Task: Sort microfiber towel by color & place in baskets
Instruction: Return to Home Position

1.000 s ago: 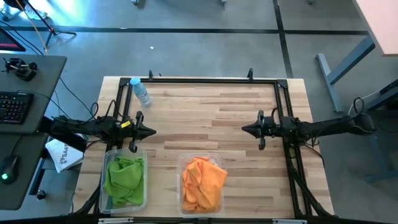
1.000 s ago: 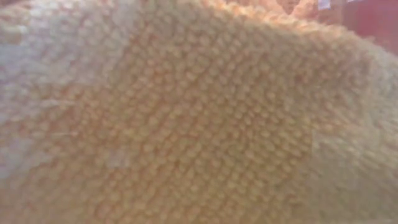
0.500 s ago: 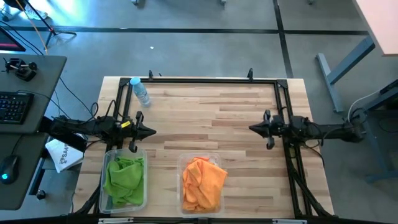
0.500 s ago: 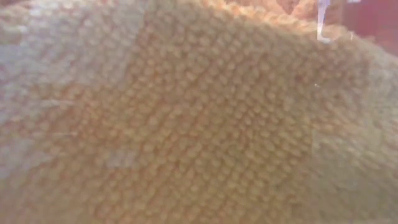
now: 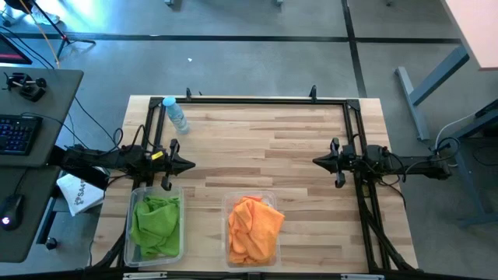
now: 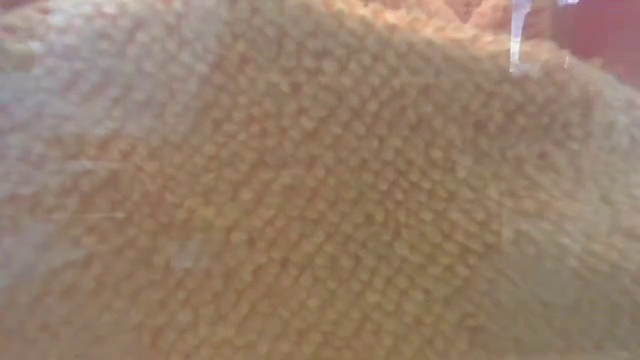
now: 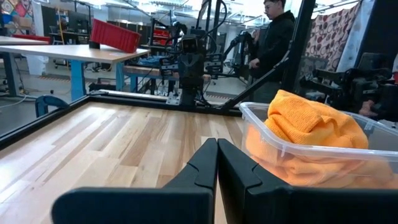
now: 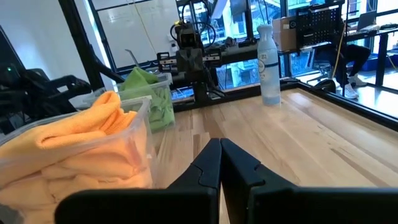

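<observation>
Since every towel in view is binned, sorting looks done: green towels [image 5: 156,225] sit in the left basket [image 5: 173,190], orange towels [image 5: 253,228] in the right basket [image 5: 268,196]. I see no towel outside the baskets. Left gripper [image 5: 189,164] has its fingers pressed together, empty, just past the left basket's far end. Right gripper [image 5: 317,162] is likewise closed on nothing, well apart from both baskets. Only parking the arms seems left.

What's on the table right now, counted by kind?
Clear tubs: 2
Green towel piles: 1
Orange towel piles: 1
Water bottles: 1
Total: 5 (single cloths within each pile can't be counted)
</observation>
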Robot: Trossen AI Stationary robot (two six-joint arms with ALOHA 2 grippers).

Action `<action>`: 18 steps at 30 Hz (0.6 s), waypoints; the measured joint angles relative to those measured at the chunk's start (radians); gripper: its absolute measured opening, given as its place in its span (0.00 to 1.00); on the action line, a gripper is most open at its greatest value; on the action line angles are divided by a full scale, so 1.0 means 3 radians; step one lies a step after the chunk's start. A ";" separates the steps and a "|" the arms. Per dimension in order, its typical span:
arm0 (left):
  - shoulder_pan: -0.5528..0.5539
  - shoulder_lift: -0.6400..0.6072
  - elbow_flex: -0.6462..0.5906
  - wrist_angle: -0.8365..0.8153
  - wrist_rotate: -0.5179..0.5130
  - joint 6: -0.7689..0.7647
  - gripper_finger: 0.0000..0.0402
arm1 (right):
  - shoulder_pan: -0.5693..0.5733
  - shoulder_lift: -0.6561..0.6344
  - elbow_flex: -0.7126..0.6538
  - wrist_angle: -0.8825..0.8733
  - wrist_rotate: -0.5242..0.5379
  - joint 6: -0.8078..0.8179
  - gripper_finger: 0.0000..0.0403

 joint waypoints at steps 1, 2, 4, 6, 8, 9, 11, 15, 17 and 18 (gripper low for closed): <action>0.0000 0.0000 0.0000 -0.0001 0.0000 0.0000 0.00 | 0.0000 -0.0001 0.0000 0.0001 0.0000 -0.0001 0.00; 0.0000 0.0000 0.0000 -0.0001 0.0000 0.0000 0.00 | 0.0000 -0.0001 0.0000 0.0000 0.0001 0.0001 0.00; 0.0001 0.0000 0.0000 0.0000 0.0000 0.0000 0.00 | 0.0000 -0.0001 0.0000 0.0001 0.0001 0.0001 0.00; 0.0001 0.0000 0.0000 -0.0001 0.0000 0.0000 0.00 | 0.0000 -0.0001 0.0000 0.0001 0.0003 0.0000 0.00; 0.0001 0.0000 0.0000 -0.0001 0.0000 0.0000 0.00 | 0.0000 -0.0001 0.0000 0.0001 0.0003 -0.0015 0.00; 0.0001 0.0000 0.0000 -0.0001 0.0000 0.0000 0.00 | 0.0000 -0.0001 0.0000 0.0001 0.0003 -0.0020 0.00; 0.0000 0.0001 0.0000 -0.0001 0.0000 0.0000 0.00 | 0.0000 0.0000 0.0000 0.0001 0.0004 -0.0011 0.00; 0.0000 0.0000 0.0000 -0.0001 0.0000 0.0000 0.00 | 0.0000 0.0001 0.0000 -0.0001 0.0004 -0.0006 0.00; 0.0001 0.0000 0.0000 -0.0001 0.0000 0.0000 0.00 | 0.0000 0.0001 0.0000 0.0001 0.0004 -0.0002 0.00; 0.0001 0.0001 0.0000 -0.0001 0.0000 0.0000 0.00 | 0.0000 0.0001 0.0000 0.0000 0.0004 -0.0001 0.00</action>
